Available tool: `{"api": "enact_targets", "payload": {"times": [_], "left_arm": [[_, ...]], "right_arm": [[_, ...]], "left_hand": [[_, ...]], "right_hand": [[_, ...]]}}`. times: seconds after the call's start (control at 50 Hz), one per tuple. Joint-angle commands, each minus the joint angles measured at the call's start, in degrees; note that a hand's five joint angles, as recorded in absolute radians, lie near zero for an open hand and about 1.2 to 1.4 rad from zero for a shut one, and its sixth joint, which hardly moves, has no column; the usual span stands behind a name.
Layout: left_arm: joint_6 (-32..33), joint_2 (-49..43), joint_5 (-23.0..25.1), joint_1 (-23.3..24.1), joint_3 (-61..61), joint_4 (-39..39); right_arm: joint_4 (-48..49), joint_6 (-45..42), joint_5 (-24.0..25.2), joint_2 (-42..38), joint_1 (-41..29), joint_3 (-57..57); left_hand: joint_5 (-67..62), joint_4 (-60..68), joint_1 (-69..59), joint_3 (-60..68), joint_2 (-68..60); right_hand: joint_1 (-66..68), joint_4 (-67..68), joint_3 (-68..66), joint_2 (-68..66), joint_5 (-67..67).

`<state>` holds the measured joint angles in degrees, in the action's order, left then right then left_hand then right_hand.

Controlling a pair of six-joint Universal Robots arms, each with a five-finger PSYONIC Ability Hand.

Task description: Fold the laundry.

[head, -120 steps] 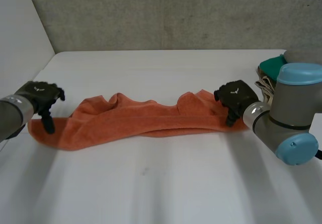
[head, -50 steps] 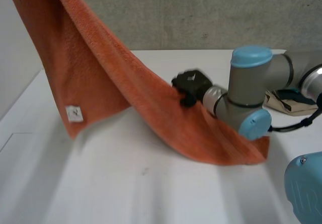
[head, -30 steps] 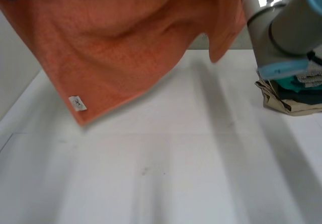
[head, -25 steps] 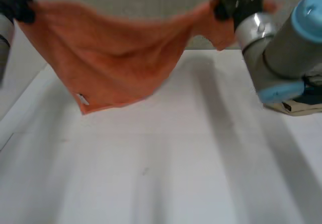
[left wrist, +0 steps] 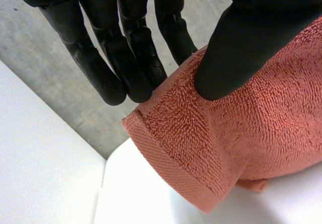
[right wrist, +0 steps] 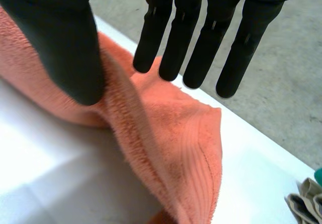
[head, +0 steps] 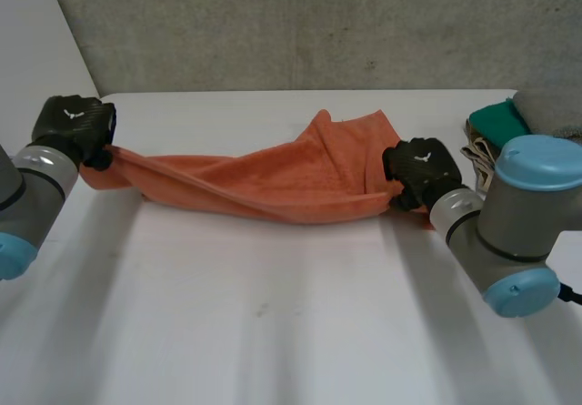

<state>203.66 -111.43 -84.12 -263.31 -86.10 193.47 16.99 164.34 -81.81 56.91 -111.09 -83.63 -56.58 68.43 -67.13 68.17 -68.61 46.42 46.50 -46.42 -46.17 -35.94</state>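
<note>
white table [head: 273,332], orange towel [head: 273,182] lying across, clothes pile [head: 492,125] beside

Bright, even light falls from above onto the white bench [head: 273,350], with no hard glare. The orange towel [head: 273,182] throws a soft, narrow shadow along its near edge. In the right wrist view the bench under the towel looks almost washed out.

White table [head: 273,332], matte top, runs from 6 o'clock back to a straight far edge toward 12. Rough grey concrete wall [head: 318,23] stands behind it, spanning 11 to 2 o'clock. Smooth white side wall [head: 36,50] at 10 o'clock meets the concrete in a slanting corner. Light soft, even.
</note>
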Motion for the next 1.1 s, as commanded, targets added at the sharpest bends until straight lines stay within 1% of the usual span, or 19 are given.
{"api": "enact_targets", "payload": {"times": [0.02, 0.14, 0.24, 0.34, 0.52, 0.96, 1.1], "left_arm": [[-0.1, 1.2, -0.3, -0.6, 0.3, 0.1], [-0.1, 1.2, -0.5, -0.8, 0.6, 0.0], [-0.1, 1.2, -0.4, -0.8, 0.7, 0.0], [-0.1, 1.2, -0.4, -1.0, 0.8, 0.0], [-0.2, 1.2, -0.5, -1.3, 1.0, -0.7], [0.2, 0.8, -0.6, -1.3, 2.3, -1.6], [0.1, 0.4, -0.7, -1.5, 3.2, -1.8]], "right_arm": [[-0.6, 9.9, -0.6, -1.2, 3.1, 2.5], [-2.7, 10.0, -1.6, -4.6, 5.2, 5.8], [-10.4, 10.0, -0.7, -7.6, 6.7, 9.6], [-14.1, 9.4, 0.4, -9.4, 7.1, 11.6], [-14.3, 5.0, 1.2, -10.3, 8.2, 11.7], [-14.2, -7.6, 5.0, -5.1, 9.1, 5.2], [-14.0, -10.8, 5.6, -5.7, 9.1, 5.0]], "left_hand": [[-13.4, 11.6, -12.9, 11.8, -11.4], [-13.4, 11.6, -12.9, 11.8, -11.4], [-13.4, 11.6, -12.9, 11.8, -11.4], [-13.4, 11.6, -12.9, 11.8, -11.4], [-13.4, 11.6, -12.9, 11.8, -11.4], [-13.4, 11.6, -12.9, 11.8, -11.4], [-13.4, 11.6, -12.9, 11.8, -11.4]], "right_hand": [[-5.1, -5.2, 5.1, 4.9, 4.6], [-7.0, -7.1, 7.0, 6.7, 6.5], [-10.5, -10.6, 10.5, 10.3, 10.0], [-10.5, -10.6, 10.5, 10.3, 10.0], [-10.7, -10.8, 10.7, 10.4, 10.2], [-14.9, -15.0, 14.9, 14.6, 14.4], [-14.6, -14.6, 14.6, 14.3, 14.1]]}}
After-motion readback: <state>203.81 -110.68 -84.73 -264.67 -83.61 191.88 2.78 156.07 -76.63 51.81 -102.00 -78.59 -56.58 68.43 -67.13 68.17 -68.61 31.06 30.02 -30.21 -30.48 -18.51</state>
